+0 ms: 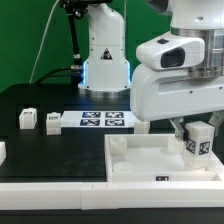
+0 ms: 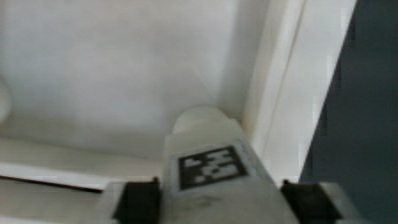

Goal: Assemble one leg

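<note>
My gripper [image 1: 197, 133] is shut on a leg [image 1: 198, 141], a small white block with a black-and-white tag, and holds it upright over the near right corner of the large white square piece [image 1: 150, 160]. In the wrist view the leg [image 2: 214, 160] sits between my two dark fingers [image 2: 135, 200], its tip close to the square piece's raised edge [image 2: 285, 70]. Whether the leg touches the piece I cannot tell. Two more legs [image 1: 27, 119] [image 1: 52, 122] lie on the black table at the exterior view's left.
The marker board [image 1: 100, 121] lies on the table behind the square piece. A white part [image 1: 2, 152] shows at the left edge of the exterior view. The robot base [image 1: 105, 60] stands at the back.
</note>
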Motion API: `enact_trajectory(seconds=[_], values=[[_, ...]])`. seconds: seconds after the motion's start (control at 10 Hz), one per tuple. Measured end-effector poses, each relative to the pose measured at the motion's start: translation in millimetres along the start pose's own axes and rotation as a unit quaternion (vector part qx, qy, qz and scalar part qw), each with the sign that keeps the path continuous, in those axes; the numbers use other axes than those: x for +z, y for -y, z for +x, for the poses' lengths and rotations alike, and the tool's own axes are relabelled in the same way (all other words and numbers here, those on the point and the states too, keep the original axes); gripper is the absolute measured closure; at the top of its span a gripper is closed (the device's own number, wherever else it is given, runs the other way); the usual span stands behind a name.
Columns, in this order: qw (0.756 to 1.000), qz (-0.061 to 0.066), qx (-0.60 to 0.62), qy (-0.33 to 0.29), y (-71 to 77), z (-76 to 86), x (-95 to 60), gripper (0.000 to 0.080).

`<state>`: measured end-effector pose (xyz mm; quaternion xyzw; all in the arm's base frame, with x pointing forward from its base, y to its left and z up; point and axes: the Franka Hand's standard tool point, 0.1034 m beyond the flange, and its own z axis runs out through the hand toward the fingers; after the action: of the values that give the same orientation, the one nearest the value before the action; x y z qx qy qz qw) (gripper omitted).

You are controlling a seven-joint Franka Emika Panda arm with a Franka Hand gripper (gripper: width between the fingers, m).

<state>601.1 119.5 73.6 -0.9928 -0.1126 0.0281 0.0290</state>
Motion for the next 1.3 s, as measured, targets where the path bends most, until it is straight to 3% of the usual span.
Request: enact_trajectory(seconds=[0.3, 0.5, 0.8, 1.1, 1.2, 1.3], values=[[0.999, 0.004, 0.032, -0.001, -0.1, -0.1, 0.3, 0.0508], [0.980, 0.024, 0.199, -0.008, 0.1, 0.4, 0.9, 0.0508], [0.915, 0.030, 0.402, -0.006, 3.8, 1.4, 1.9, 0.0508], [0.821, 0.038, 0.569, 0.003, 6.8, 1.9, 2.8, 0.0507], [0.807, 0.040, 0.589, 0.004, 7.0, 2.0, 2.8, 0.0507], [0.810, 0.040, 0.585, 0.004, 7.5, 2.0, 2.8, 0.0410]])
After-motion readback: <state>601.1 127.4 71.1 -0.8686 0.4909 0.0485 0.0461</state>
